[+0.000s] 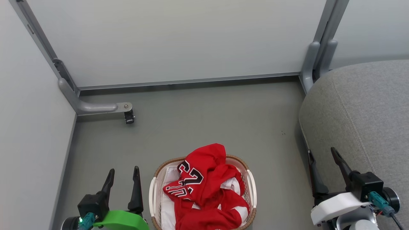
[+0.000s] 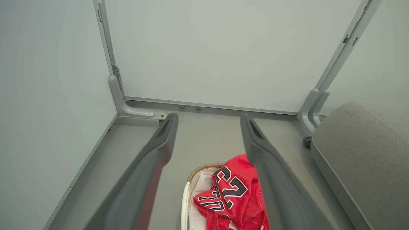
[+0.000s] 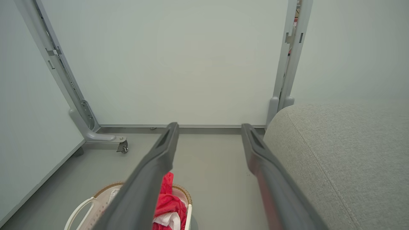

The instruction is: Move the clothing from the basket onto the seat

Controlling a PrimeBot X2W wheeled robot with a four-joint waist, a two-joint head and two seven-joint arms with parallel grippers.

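Biggest thing here is the seat (image 1: 361, 121), the grey cushion well to the right of the basket (image 1: 166, 163), with a strip of bare floor (image 1: 207, 121) between them. That gap is my main worry: anything lifted out has to cross it, and a dangling sleeve or hem could drag on the floor or slip out and land short of the cushion.

The basket looks light and nothing is pinning it down. If a finger hooks the rim or a handle, I'd guess the whole thing slides or tips instead of giving up the clothes.

The clothing (image 1: 204, 185) is all in the basket, a red heap humped above the far rim with the numerals facing up. The two pieces look bunched together, so a pinch on one could haul the other halfway out and drop it beside the basket.

The left gripper (image 1: 124, 169) sits just left of the basket, fingers spread wide, nothing in them. The right gripper (image 1: 321, 151) is well to the right of the basket, by the seat's rounded edge, also wide and empty. Swinging it in could clip that edge.

Smallest risk: the white liner (image 1: 167, 204) under the red stuff. Dig too deep and it gets grabbed too.
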